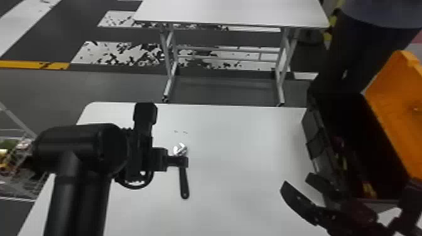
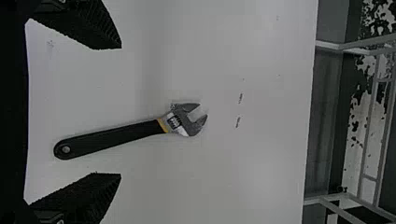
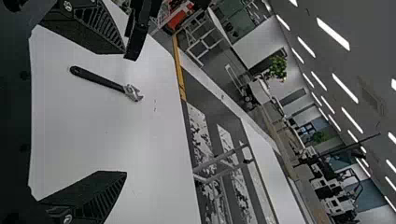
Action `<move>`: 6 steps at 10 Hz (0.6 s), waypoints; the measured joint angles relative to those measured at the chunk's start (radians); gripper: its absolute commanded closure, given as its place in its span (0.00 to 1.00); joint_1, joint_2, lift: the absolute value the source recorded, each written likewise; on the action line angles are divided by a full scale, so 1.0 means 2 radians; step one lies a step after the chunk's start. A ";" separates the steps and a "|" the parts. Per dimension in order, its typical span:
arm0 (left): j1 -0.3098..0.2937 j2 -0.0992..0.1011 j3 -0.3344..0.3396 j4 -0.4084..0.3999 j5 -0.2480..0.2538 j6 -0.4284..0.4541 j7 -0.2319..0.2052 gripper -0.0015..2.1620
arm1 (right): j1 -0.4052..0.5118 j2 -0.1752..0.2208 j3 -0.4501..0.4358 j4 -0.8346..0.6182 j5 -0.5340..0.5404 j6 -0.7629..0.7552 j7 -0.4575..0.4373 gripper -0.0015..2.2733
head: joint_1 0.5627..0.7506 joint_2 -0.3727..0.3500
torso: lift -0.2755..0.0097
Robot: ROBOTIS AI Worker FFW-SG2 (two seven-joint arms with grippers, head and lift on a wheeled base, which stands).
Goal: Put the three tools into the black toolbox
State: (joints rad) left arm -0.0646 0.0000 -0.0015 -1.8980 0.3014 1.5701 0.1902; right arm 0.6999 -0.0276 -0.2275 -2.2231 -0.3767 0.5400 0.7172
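Note:
Over the white table, my left gripper (image 1: 178, 161) hangs above an adjustable wrench (image 1: 184, 185) with a black handle. In the left wrist view the wrench (image 2: 116, 137) lies on the table between and beyond the parted fingers of my left gripper (image 2: 120, 111), untouched. My right gripper (image 1: 296, 181) stands open and empty at the near left side of the black toolbox (image 1: 326, 150). Dim yellow and reddish things (image 1: 368, 190) show inside the toolbox; which tools they are I cannot tell. From the right wrist, my right gripper (image 3: 125, 112) has its fingers wide apart, the wrench (image 3: 100, 80) farther off.
The toolbox's orange lid (image 1: 397, 109) is raised on its right side. A second white table (image 1: 232, 12) stands beyond the work table (image 1: 251, 135). At the far left is a wire rack or cart (image 1: 18, 175) holding assorted items.

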 measured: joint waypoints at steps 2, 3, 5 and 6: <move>-0.004 0.000 0.009 0.031 0.024 0.000 0.000 0.02 | 0.001 0.000 0.001 0.000 -0.001 0.000 0.004 0.03 | 0.70 0.53 | 0.79; -0.011 0.000 0.011 0.051 0.027 0.000 0.002 0.02 | 0.002 0.000 0.002 -0.001 -0.001 -0.001 0.005 0.03 | 0.70 0.53 | 0.79; -0.031 0.000 0.015 0.084 0.035 0.000 0.026 0.01 | 0.005 0.000 0.001 -0.001 -0.003 -0.009 0.007 0.03 | 0.70 0.55 | 0.79; -0.045 0.000 0.017 0.102 0.042 0.000 0.045 0.01 | 0.006 0.000 0.000 -0.001 -0.003 -0.013 0.008 0.03 | 0.70 0.56 | 0.79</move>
State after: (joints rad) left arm -0.1547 0.0000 0.0327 -1.6940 0.3862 1.5701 0.2804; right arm 0.7122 -0.0276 -0.2269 -2.2246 -0.3830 0.5149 0.7335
